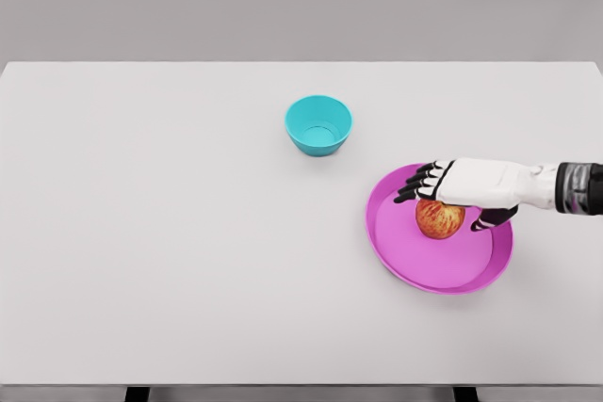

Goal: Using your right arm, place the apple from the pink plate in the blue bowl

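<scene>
**Right hand over apple on plate**

Grey wall behind; a white table [188, 233] fills most of the frame, with two dark legs showing at the bottom edge.

Bowl [318, 124]: blue-teal, upright, just above centre, nothing seen inside. Well apart from the plate.

Plate [415, 265]: pink, round, at right of centre and lower than the bowl.

Apple [439, 219]: red-yellow, in the upper middle of the plate, resting on it.

Right hand [457, 193]: its arm enters from the right edge at mid-height, white with a dark wrist band. The palm lies over the top of the apple. Dark fingers [417, 183] reach left past the apple, curved and slightly apart; the thumb shows at the apple's lower right. The digits bracket the fruit, but a firm clamp cannot be told from this angle.

Left arm: out of frame.
</scene>
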You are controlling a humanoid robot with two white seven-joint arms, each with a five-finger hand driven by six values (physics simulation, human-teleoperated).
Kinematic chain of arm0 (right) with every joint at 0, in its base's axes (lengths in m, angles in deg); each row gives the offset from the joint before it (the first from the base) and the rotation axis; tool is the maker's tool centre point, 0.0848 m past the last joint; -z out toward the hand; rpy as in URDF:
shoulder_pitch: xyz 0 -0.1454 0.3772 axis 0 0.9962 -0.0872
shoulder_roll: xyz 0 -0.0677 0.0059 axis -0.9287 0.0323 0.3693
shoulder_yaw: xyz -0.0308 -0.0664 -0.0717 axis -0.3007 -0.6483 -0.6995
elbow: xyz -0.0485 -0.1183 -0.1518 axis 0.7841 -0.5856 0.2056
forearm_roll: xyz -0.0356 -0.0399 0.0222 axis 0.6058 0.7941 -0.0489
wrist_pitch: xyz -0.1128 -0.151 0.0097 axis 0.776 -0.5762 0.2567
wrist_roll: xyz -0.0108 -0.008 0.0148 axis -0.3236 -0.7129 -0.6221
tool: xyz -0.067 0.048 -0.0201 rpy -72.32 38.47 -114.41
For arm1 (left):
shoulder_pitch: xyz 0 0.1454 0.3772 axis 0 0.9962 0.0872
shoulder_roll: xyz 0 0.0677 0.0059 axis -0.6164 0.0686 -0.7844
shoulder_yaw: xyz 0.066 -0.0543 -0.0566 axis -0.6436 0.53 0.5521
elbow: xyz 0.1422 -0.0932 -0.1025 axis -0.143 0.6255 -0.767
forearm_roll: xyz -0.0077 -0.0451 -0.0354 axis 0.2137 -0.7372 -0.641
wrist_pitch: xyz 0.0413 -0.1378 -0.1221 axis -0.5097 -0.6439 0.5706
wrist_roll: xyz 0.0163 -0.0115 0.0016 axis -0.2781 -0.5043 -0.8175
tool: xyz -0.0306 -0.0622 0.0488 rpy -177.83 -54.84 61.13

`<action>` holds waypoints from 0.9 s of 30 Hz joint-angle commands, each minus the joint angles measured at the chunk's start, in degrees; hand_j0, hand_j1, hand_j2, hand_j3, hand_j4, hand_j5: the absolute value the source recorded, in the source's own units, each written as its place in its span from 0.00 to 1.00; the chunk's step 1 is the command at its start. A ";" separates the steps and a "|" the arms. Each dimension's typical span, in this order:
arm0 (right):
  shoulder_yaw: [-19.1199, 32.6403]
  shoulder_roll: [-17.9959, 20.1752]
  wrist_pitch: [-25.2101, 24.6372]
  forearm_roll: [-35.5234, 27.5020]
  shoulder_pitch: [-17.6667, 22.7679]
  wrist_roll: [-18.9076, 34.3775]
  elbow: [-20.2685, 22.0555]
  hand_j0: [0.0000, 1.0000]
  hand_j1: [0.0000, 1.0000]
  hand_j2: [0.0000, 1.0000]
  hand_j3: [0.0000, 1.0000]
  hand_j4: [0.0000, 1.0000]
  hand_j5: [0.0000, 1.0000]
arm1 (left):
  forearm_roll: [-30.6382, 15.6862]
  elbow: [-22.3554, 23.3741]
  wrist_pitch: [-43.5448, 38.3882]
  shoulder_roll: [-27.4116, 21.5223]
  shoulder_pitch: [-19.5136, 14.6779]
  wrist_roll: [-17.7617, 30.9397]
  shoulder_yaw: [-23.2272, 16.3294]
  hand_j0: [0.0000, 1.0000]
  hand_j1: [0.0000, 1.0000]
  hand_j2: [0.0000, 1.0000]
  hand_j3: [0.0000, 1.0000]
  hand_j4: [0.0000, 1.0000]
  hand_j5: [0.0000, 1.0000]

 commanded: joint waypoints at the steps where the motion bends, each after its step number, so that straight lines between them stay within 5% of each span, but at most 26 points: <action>1: -0.42 0.04 -0.14 -0.29 0.00 -0.02 -0.01 1.00 1.00 1.00 1.00 1.00 1.00 | -0.02 0.00 0.00 0.00 0.00 0.01 -0.01 1.00 1.00 1.00 1.00 1.00 1.00; 12: -1.56 0.04 -0.14 -0.20 0.09 -0.02 -1.07 1.00 1.00 1.00 1.00 1.00 1.00 | -0.02 0.00 0.00 0.00 0.09 0.01 -0.01 1.00 1.00 1.00 1.00 1.00 1.00; 16: -2.27 0.04 -0.14 -0.20 0.09 -0.02 -1.07 0.88 0.88 0.88 0.88 0.88 0.88 | -0.02 0.00 0.00 0.00 0.00 0.01 -0.01 1.00 1.00 1.00 1.00 1.00 1.00; 19: -2.53 0.04 -0.14 -0.20 0.09 -0.02 -1.07 0.63 0.63 0.63 0.63 0.63 0.63 | -0.02 0.00 0.00 0.00 0.00 0.01 -0.01 1.00 1.00 1.00 1.00 1.00 1.00; 27: -2.71 0.13 -0.14 -0.20 0.09 -0.02 -0.98 0.49 0.49 0.49 0.49 0.49 0.49 | -0.02 0.00 0.00 0.00 0.09 0.01 -0.01 1.00 1.00 1.00 1.00 1.00 1.00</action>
